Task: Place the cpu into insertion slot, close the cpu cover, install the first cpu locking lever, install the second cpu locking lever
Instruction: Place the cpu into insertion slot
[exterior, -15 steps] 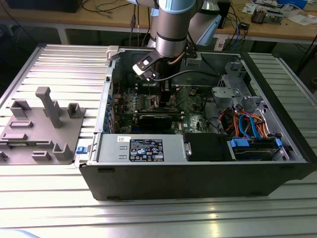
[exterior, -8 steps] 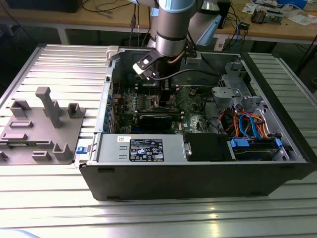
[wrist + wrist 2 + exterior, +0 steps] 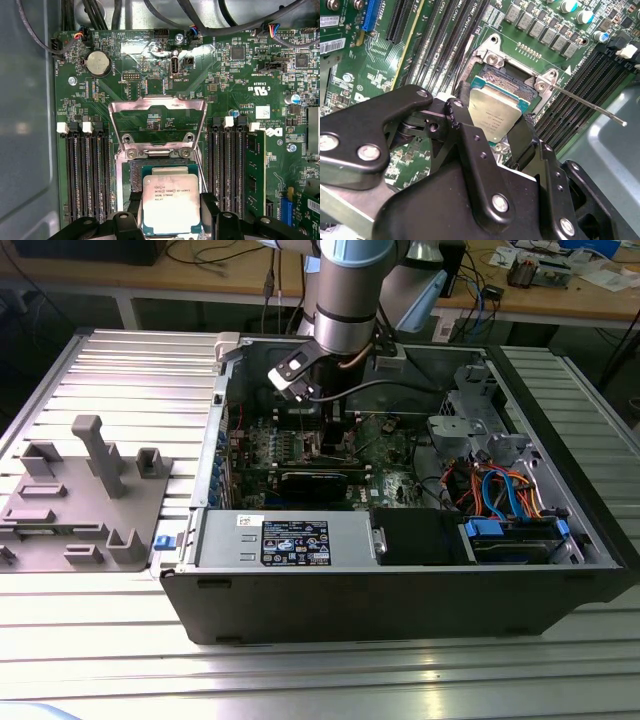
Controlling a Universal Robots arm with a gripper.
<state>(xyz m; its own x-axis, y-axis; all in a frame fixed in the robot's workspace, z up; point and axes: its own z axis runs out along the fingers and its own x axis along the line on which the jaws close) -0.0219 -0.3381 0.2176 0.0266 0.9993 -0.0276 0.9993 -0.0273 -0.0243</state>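
Closest to both wrist cameras, the black gripper [image 3: 170, 219] had its fingers [image 3: 461, 116] closed narrowly on the cpu [image 3: 171, 204], pinching two opposite edges with the silver top facing out. The chip hung directly over the insertion slot [image 3: 503, 80]. A strip of the socket's dark contact field showed past its far edge, and we could not tell whether the chip touched it. Beyond the slot, the cpu cover [image 3: 157, 103] stood hinged open. One thin locking lever [image 3: 590, 105] stuck out to the side, clear of the slot.

We judged that this step called for holding the chip level, squaring its edges with the socket rim, lowering it straight without sliding, and opening the fingers only once it sat flat. Farther out lay the green circuit board [image 3: 100, 100] inside the open computer case [image 3: 400, 590].
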